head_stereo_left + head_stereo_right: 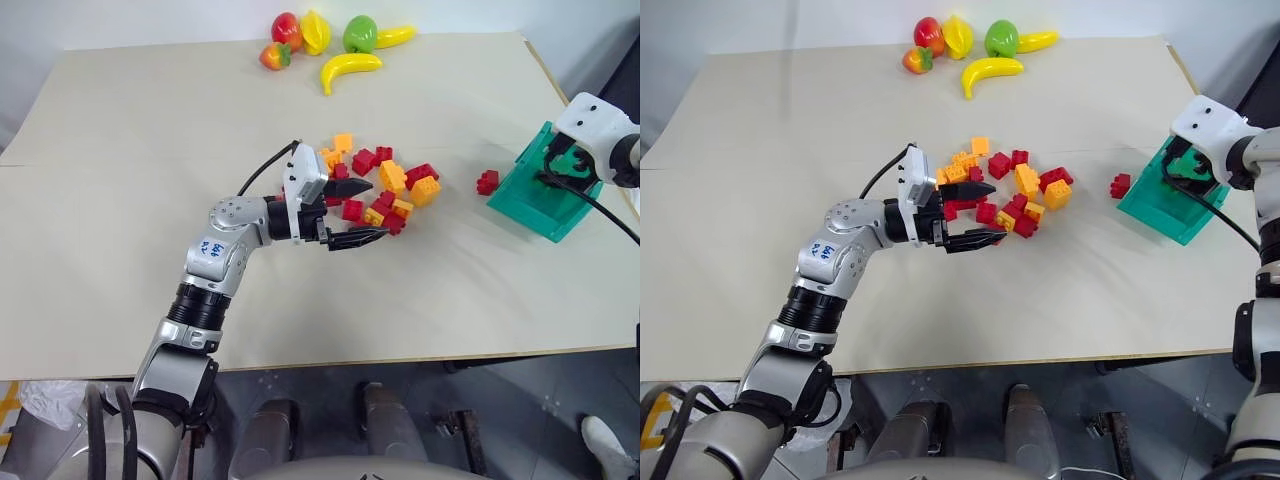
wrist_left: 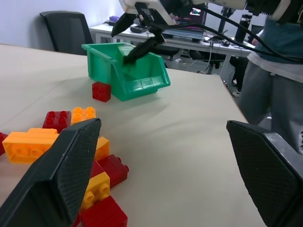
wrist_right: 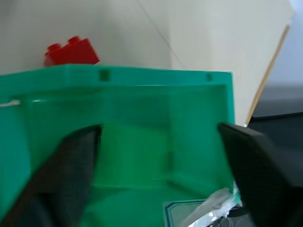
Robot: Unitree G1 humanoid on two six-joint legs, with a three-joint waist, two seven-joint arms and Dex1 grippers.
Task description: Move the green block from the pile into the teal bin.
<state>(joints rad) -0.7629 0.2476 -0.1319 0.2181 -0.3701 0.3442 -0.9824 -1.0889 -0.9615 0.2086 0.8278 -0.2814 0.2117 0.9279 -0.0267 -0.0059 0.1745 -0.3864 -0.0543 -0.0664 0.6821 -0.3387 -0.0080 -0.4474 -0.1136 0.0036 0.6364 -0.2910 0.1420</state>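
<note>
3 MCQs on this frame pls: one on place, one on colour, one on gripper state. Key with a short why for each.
1. Where does the lone red brick lie?
A. inside the teal bin
B. on the table just outside the teal bin, on the pile's side
C. among the toy fruit

2. What colour are the bricks in the pile?
A. red, orange and yellow
B. blue and white
C. all green

3. How does the right gripper stand?
A. shut on a red brick
B. shut and empty, over the fruit
C. open, over the teal bin

Key:
1 B: the lone red brick sits on the table beside the teal bin, between it and the pile.
2 A: those are the colours seen there.
3 C: the right gripper has its fingers spread above the bin, with nothing between them.
</note>
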